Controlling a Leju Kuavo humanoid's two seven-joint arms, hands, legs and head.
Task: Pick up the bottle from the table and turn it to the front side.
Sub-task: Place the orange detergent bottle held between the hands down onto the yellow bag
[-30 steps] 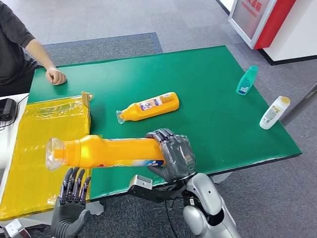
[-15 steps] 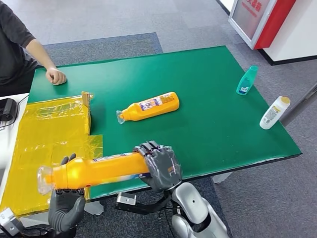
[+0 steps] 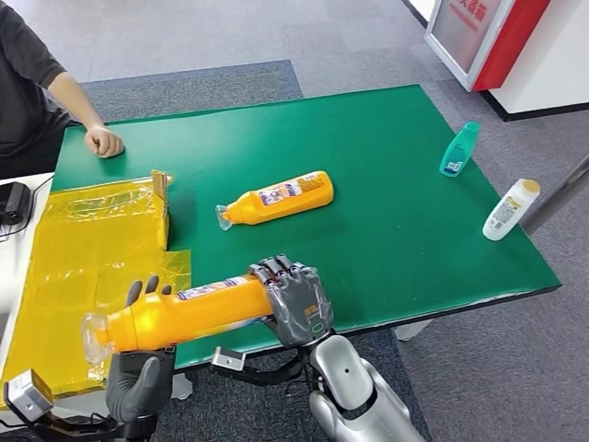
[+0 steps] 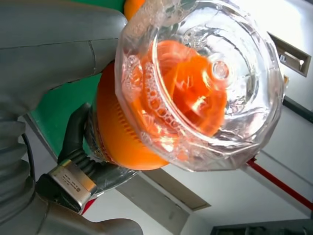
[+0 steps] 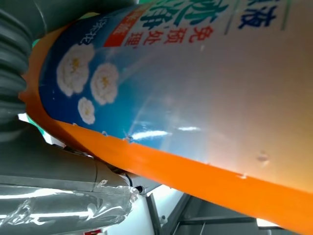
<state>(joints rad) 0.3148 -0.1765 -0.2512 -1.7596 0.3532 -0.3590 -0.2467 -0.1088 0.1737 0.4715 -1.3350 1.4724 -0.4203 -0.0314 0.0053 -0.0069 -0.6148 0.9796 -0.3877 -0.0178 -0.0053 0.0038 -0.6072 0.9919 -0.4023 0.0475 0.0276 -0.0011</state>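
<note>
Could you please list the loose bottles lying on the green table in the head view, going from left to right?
Orange bottle → teal bottle → white bottle.

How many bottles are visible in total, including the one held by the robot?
4. One orange bottle is held by the right hand and left hand. Another orange bottle lies mid-table. A teal bottle and a white bottle lie at the table's right edge.

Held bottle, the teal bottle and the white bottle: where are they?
Held bottle (image 3: 202, 308), head view, orange body.
Teal bottle (image 3: 458, 149), head view, middle.
White bottle (image 3: 509, 210), head view, label.
</note>
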